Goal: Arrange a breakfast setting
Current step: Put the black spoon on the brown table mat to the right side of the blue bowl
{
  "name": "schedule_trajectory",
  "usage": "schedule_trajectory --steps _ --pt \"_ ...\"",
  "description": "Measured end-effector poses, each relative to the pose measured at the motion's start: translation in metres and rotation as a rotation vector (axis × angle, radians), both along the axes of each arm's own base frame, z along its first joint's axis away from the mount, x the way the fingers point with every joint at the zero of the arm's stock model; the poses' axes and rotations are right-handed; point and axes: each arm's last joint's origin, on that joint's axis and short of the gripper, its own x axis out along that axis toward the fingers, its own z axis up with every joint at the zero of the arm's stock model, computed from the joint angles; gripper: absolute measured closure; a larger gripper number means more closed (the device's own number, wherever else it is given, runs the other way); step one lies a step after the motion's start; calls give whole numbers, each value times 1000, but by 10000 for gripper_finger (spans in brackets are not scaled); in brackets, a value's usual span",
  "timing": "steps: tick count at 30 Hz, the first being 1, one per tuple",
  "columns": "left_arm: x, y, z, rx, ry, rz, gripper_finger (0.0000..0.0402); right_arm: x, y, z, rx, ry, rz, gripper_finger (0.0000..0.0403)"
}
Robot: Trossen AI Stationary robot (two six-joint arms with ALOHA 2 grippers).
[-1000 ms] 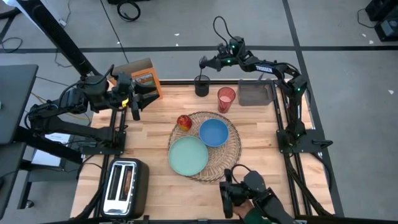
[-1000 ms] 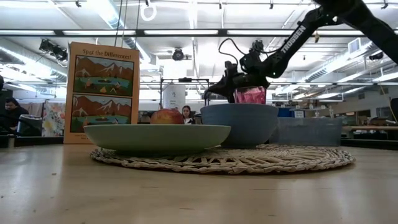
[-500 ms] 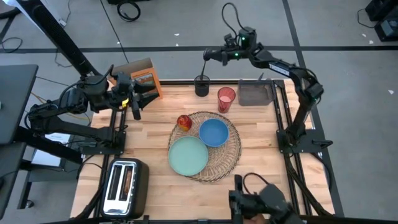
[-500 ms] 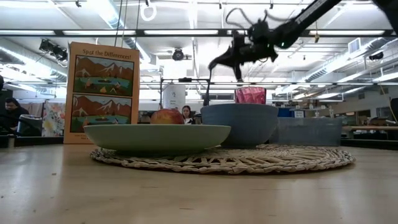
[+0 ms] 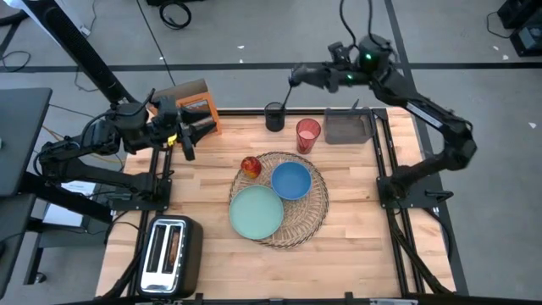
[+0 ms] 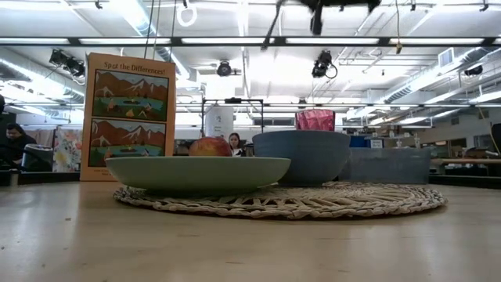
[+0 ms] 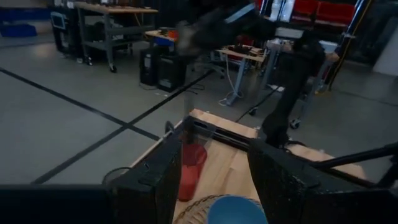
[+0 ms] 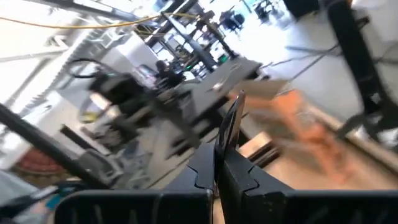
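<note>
Toaster (image 5: 169, 252) sits at the table's near left corner. Mid-table, the wicker placemat (image 5: 315, 212) carries the teal plate (image 5: 257, 212), blue bowl (image 5: 290, 180) and apple (image 5: 251, 166). Red cup (image 5: 307, 135) by the far edge, beside the grey tray (image 5: 347, 129). Left gripper (image 5: 196, 133), fingers parted and empty, hovers near the cereal box (image 5: 196, 104). Right gripper (image 5: 298, 77), pinched on the dark spoon (image 5: 286, 95), is high beyond the far edge.

A light wooden butcher-block table (image 5: 212, 169) carries a round woven wicker placemat (image 5: 315, 202) near its middle. Directly on the wood also stand a silver toaster (image 5: 172, 252) at the near left corner, an orange cereal box (image 5: 193, 103) upright at the far left edge, a dark cup-like holder (image 5: 274, 117), a translucent red cup (image 5: 307, 135) just beside the mat, and a grey tray (image 5: 348, 129) at the far right corner
</note>
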Motion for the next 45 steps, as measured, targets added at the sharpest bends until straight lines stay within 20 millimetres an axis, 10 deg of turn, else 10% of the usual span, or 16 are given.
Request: schedule_trajectory --steps 8,21,37,45 --pt "-1 1 0 87 39 38 214 -8 90 7 315 163 36 394" --pt "-7 -1 2 104 42 -34 214 -14 180 -65 700 965 -333 394" --pt "-5 -19 -4 72 78 -312 214 0 169 -202 998 1243 -546 394" --pt "-6 -28 -6 92 104 -377 214 -3 162 -231 1110 1203 -659 395"
